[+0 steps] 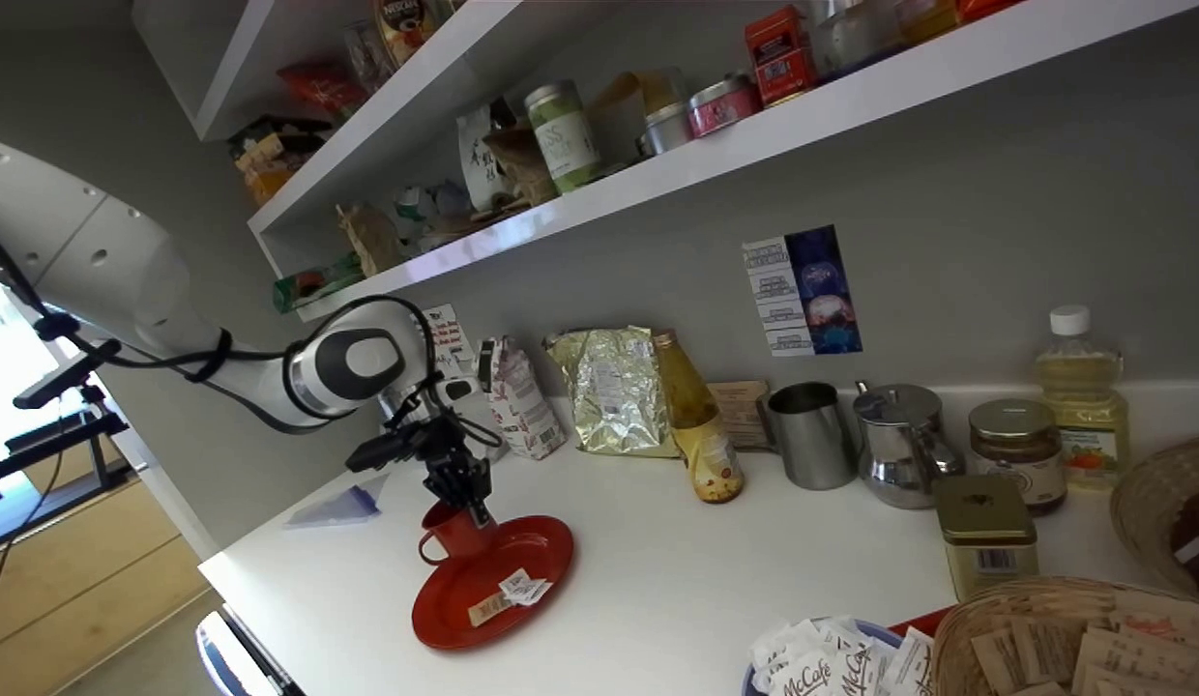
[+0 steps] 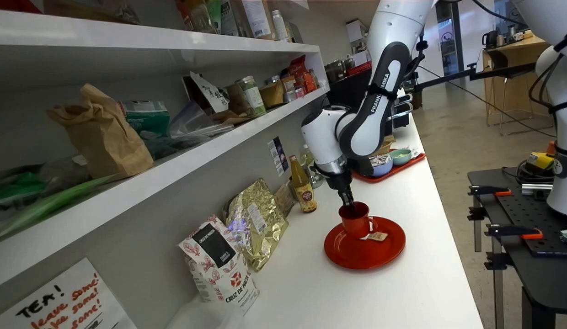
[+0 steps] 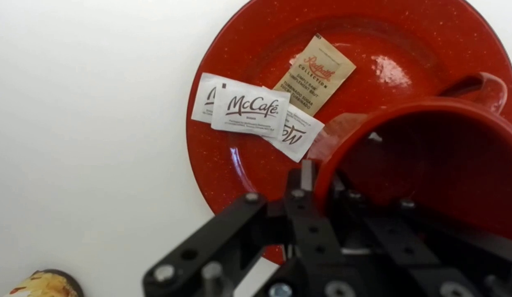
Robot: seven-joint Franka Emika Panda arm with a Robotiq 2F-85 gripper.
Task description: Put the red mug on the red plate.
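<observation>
- Gripper [image 3: 323,181] pinches the red mug [image 2: 355,224] by its wall.
- Red plate [image 2: 366,254] is under both; I can't tell if the mug touches it.
- Probably putting-down time: next, lower softly, let go.

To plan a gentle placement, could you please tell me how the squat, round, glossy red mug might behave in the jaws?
The red mug is probably stiff: its rim looks smoothly round despite the jaws' pinch. Its sheen suggests slipperiness, and that off-centre hold may let it tilt.
</observation>
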